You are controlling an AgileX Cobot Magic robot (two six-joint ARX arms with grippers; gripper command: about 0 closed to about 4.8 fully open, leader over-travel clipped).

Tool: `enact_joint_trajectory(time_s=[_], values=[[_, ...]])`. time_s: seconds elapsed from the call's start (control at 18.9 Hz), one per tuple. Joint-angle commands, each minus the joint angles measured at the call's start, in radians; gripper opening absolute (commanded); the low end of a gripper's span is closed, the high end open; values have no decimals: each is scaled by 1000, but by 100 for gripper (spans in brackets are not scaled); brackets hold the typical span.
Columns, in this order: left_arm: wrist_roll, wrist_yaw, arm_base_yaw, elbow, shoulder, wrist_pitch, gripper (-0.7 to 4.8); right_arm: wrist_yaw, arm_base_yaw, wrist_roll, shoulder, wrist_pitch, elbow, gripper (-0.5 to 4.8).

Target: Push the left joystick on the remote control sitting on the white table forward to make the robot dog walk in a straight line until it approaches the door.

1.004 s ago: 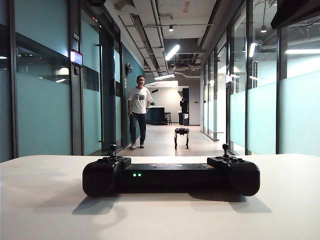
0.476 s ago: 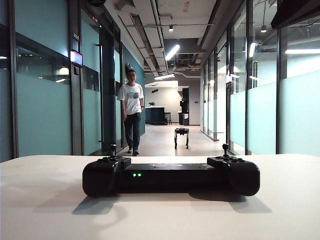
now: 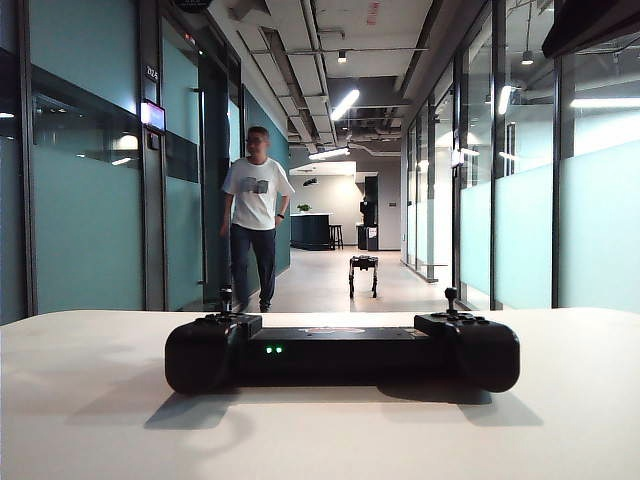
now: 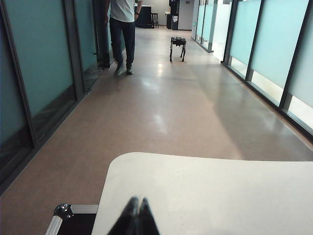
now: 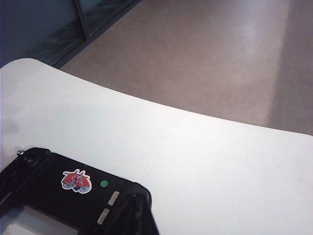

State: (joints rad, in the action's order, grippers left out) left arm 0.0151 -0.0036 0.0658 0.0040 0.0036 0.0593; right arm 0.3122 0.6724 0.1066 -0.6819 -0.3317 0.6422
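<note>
The remote control (image 3: 342, 352) lies on the white table (image 3: 90, 420), the robot dog (image 3: 362, 274) at 12 o'clock beyond it. The left gripper (image 4: 135, 215) hangs over the table's edge, jaws pressed together. The right gripper (image 5: 139, 211) sits over the controller's end, jaws together, holding nothing.

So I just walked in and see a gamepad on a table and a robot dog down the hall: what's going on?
The remote control lies on the white table. The right gripper, shut, hovers over one end of it. The left gripper, shut, hangs above the table's edge. The robot dog stands far down the corridor, near a walking person.
</note>
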Motion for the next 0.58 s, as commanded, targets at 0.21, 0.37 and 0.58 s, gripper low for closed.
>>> enact_joint_trajectory(time_s=[0.21,0.37,0.58], values=[[-7,0,0,3,0,8,-4,1,-129,-3,144,180,-137,-1],[-7,0,0,3,0,8,-4,-60,-242,-8,235,406,-288,-1],[-7,0,0,3,0,8,-4,-206,-407,-15,315,546,-438,0]])
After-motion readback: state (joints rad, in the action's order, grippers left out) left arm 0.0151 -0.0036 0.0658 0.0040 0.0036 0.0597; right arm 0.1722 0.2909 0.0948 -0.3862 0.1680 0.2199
